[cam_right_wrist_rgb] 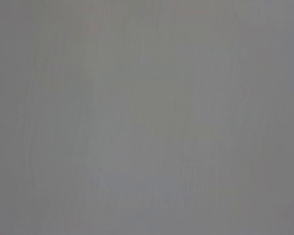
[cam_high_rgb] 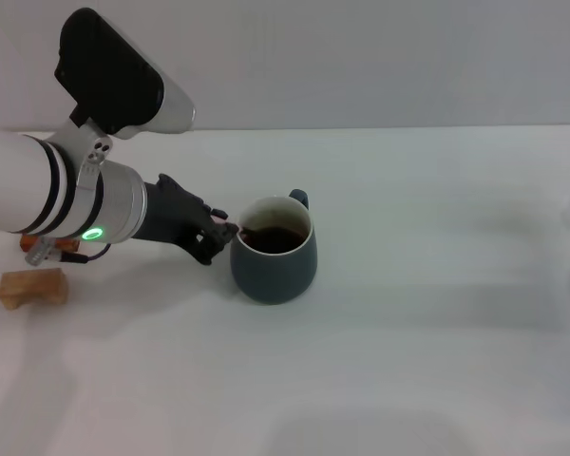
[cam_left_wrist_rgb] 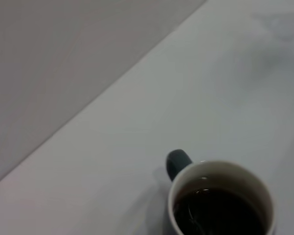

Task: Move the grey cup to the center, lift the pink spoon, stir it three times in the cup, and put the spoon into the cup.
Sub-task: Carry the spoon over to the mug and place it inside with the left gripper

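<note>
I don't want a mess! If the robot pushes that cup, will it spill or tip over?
The grey cup looks wide and squat, so it probably slides rather than tips. The dark liquid sits below the rim, so a gentle push likely won't spill. The left tool is at its rim.

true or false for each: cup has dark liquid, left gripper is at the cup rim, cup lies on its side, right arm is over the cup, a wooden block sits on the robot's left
1. The grey cup holds dark liquid. True.
2. The left gripper is at the cup's rim. True; a bit of the pink spoon shows at its tip.
3. The cup lies on its side. False; it stands upright on the table.
4. The right arm is over the cup. False; it appears in no view.
5. A wooden block sits on the robot's left. True.
</note>
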Motion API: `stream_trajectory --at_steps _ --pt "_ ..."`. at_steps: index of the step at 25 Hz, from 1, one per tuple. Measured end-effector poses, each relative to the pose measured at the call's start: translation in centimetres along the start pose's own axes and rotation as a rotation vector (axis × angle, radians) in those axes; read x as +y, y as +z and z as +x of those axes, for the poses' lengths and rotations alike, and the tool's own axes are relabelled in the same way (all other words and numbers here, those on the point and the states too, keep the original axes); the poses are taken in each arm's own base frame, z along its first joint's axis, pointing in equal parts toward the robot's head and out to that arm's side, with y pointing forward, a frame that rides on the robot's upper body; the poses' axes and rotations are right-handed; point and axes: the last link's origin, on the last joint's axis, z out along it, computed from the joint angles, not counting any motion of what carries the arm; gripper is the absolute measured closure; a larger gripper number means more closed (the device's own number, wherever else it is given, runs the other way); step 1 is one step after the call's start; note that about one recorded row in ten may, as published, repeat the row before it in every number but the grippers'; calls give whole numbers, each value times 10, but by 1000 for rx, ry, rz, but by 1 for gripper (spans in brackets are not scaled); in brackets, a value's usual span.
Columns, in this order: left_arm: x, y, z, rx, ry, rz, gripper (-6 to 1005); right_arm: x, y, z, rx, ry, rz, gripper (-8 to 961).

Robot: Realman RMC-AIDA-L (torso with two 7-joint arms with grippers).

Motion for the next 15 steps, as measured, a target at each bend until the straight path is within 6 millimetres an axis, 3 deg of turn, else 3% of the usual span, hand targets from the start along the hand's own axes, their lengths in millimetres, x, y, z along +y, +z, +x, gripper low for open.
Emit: stream_trajectory --at_steps 15 --pt "17 -8 17 42 39 -69 852 2 2 -2 -4 0 -6 954"
